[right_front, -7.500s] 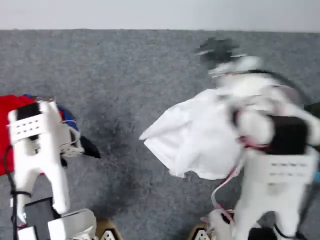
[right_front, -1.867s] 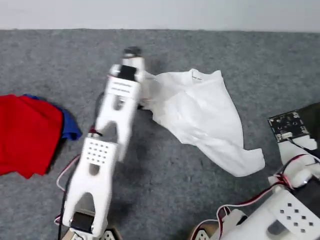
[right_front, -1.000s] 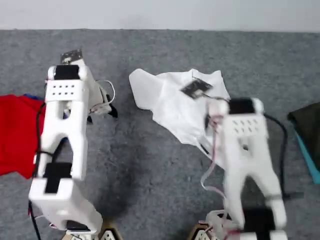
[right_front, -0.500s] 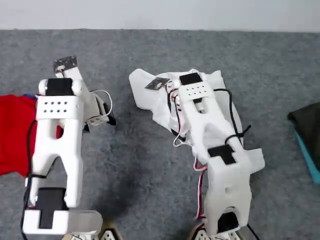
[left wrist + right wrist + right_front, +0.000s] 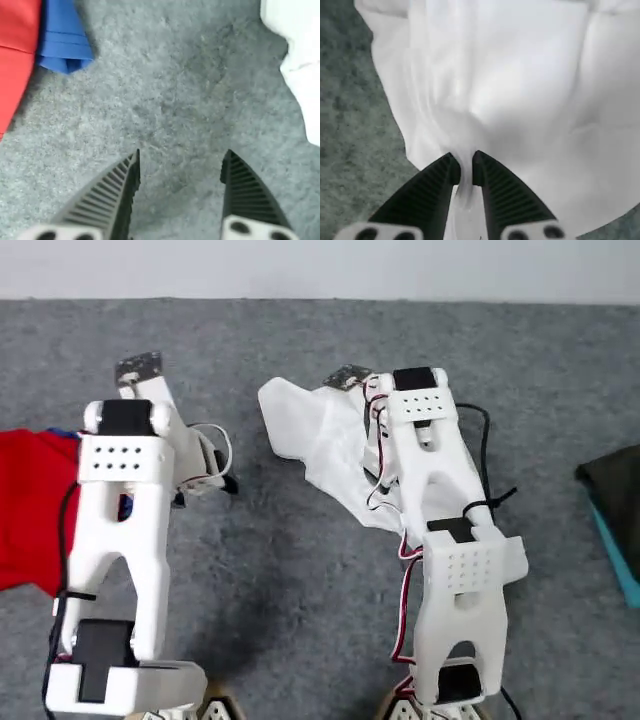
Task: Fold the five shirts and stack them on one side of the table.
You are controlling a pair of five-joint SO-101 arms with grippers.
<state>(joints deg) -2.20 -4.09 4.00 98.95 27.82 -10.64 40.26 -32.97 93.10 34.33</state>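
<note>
In the high view the right arm (image 5: pixel 445 510) covers most of the white shirt (image 5: pixel 310 430). The left arm (image 5: pixel 120 510) hides an edge of the red shirt (image 5: pixel 30 500), which the picture's side also cuts off. The dark shirt (image 5: pixel 612 485) and a teal thing (image 5: pixel 628 575) beside it run off the opposite side. Too little of the teal thing shows to identify it. In the left wrist view the blue shirt (image 5: pixel 62 35) is cut off at the edge.

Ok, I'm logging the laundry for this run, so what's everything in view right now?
white shirt: one, white, crumpled mid-table
red shirt: one, red, left edge of the table
blue shirt: one, blue, tucked against the red shirt
dark cloth: one, blackish, right edge
light blue cloth: one strip, light blue, along the dark cloth
table: one, grey fuzzy cover
left gripper: one, black, open above bare table
right gripper: one, black, shut on a fold of the white shirt
</note>
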